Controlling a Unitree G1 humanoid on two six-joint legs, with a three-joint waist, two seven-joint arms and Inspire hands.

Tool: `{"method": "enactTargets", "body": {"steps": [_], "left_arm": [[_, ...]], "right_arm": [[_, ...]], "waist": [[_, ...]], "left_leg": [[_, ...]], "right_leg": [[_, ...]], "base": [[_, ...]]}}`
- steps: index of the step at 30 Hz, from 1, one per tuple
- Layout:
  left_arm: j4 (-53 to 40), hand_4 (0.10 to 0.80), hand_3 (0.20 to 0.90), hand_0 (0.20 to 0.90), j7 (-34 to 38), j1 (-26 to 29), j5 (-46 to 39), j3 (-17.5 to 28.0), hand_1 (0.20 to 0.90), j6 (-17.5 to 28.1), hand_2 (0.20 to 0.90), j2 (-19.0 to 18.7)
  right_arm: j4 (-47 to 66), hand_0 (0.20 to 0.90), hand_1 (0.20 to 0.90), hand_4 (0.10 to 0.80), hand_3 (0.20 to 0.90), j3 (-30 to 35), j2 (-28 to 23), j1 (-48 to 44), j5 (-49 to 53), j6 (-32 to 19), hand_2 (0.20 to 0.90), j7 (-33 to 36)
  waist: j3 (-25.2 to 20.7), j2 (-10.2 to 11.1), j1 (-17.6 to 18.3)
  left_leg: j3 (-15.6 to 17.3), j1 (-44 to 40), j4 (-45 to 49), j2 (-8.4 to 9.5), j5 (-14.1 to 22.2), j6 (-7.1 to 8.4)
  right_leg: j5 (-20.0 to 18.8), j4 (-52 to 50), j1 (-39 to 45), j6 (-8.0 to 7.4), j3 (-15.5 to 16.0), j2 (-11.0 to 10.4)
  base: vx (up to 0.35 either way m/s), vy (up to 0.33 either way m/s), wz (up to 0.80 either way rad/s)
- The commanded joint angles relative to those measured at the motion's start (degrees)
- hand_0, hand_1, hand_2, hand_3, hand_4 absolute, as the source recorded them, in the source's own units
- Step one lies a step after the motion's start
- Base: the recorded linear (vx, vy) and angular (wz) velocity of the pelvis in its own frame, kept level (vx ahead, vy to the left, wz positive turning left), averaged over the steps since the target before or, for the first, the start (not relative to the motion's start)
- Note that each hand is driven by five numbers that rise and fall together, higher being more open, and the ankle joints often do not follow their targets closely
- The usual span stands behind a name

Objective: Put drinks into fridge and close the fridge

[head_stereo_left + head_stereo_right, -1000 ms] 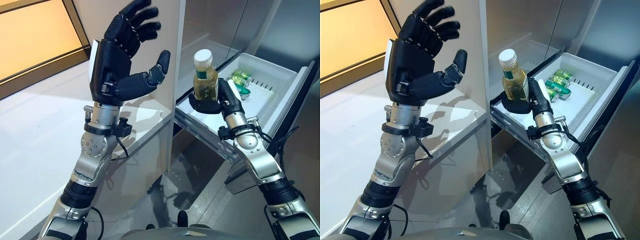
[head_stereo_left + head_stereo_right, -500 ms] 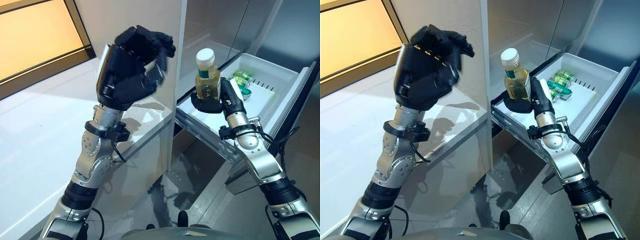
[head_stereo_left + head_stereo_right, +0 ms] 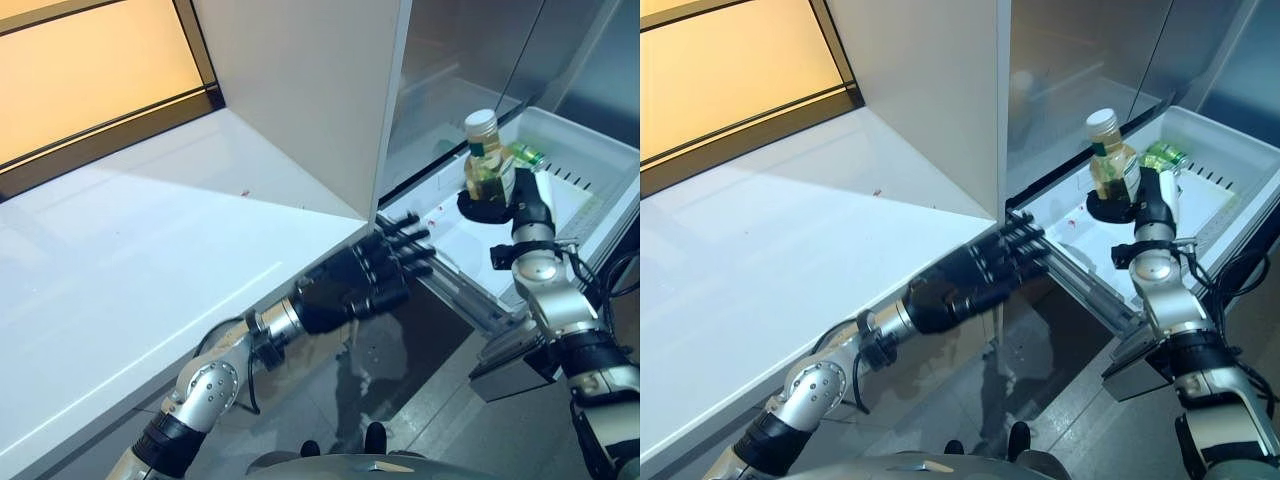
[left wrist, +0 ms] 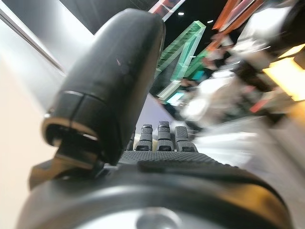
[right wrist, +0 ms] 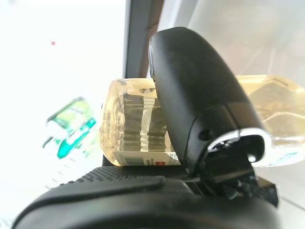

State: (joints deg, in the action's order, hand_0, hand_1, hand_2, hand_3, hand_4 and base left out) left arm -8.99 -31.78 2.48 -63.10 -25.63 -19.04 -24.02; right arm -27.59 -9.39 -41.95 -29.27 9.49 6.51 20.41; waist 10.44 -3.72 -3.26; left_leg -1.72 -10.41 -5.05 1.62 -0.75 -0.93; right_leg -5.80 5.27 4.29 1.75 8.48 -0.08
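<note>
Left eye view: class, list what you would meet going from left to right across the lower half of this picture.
White glossy counter top → robot's dark left hand, fingers straight → white fridge drawer → robot's silver right forearm.

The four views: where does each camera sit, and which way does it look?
Left eye view: on the head, looking down at the open fridge drawer; both arms show.
Right eye view: beside it, the same scene.
Left wrist view: on the left wrist, along the open left robot hand.
Right wrist view: on the right wrist; the right robot hand grips the bottle.
Shared: the bottle, also in both eye views.
</note>
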Motion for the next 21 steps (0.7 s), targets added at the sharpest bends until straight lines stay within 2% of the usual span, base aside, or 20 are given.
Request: {"method": "enactTargets", "body": {"steps": [1,5,10,15,19,21], "left_arm": [[-0.1,0.8,0.9,0.9,-1.9,-0.6,6.1,-2.9,0.9,2.9,0.9,-2.4],[6.3,0.8,0.9,0.9,-0.9,-1.2,19.1,-6.8,0.9,3.7,0.9,-6.2],[15.7,0.8,0.9,0.9,5.4,0.3,28.3,-10.6,0.9,9.3,0.9,-7.7],[29.1,0.8,0.9,0.9,16.3,2.3,37.0,-11.4,0.9,16.5,0.9,-6.1],[41.6,0.8,0.9,0.9,21.0,2.8,43.9,-9.4,0.9,21.8,0.9,-3.6],[46.9,0.8,0.9,0.9,22.5,3.2,46.0,-8.1,0.9,23.1,0.9,-2.1]], "right_arm": [[-2.4,0.3,0.3,0.1,0.2,-1.0,-9.0,-18.2,-2.4,-9.0,0.3,3.1],[-11.5,0.3,0.3,0.1,0.2,-6.3,-11.2,-22.9,-2.0,-8.3,0.3,-0.7],[-19.6,0.3,0.3,0.1,0.2,-11.8,-11.1,-27.7,-2.0,-6.3,0.3,-4.0],[-26.0,0.3,0.3,0.1,0.2,-13.6,-9.5,-29.7,-3.1,-3.4,0.3,-7.6],[-28.8,0.3,0.3,0.1,0.2,-13.9,-8.5,-30.7,-2.7,-1.2,0.3,-9.9],[-30.5,0.3,0.3,0.1,0.2,-14.4,-8.2,-31.5,-2.4,-0.5,0.3,-11.0]], "waist": [[-4.8,3.4,-1.4],[-4.2,2.7,-1.8],[-2.7,2.0,-2.0],[-0.2,2.2,-2.5],[2.8,2.4,-2.7],[4.0,2.3,-2.7]], "left_leg": [[1.4,3.0,0.1,0.01,0.2,0.78],[1.2,3.3,0.5,-0.09,0.0,0.93],[1.0,4.6,0.9,-0.35,-0.5,1.1],[0.4,6.7,2.1,-0.58,-0.7,1.3],[-0.1,9.3,3.2,-0.86,-1.0,1.55],[-0.2,10.3,3.5,-1.0,-1.2,1.62]], "right_leg": [[3.1,-0.3,3.3,-3.71,-0.8,-1.1],[3.2,-0.3,3.1,-3.71,-0.7,-1.1],[3.2,-0.7,2.0,-3.59,-0.8,-1.0],[3.5,-1.8,0.4,-3.28,-0.8,-1.1],[3.8,-3.2,-2.0,-2.8,-0.7,-1.1],[3.9,-3.7,-3.1,-2.61,-0.8,-1.1]], "base": [[0.002,-0.007,0.12],[0.018,-0.009,0.04],[-0.003,-0.031,-0.01],[-0.021,-0.09,0.05],[-0.068,-0.098,0.09],[-0.087,-0.066,0.02]]}}
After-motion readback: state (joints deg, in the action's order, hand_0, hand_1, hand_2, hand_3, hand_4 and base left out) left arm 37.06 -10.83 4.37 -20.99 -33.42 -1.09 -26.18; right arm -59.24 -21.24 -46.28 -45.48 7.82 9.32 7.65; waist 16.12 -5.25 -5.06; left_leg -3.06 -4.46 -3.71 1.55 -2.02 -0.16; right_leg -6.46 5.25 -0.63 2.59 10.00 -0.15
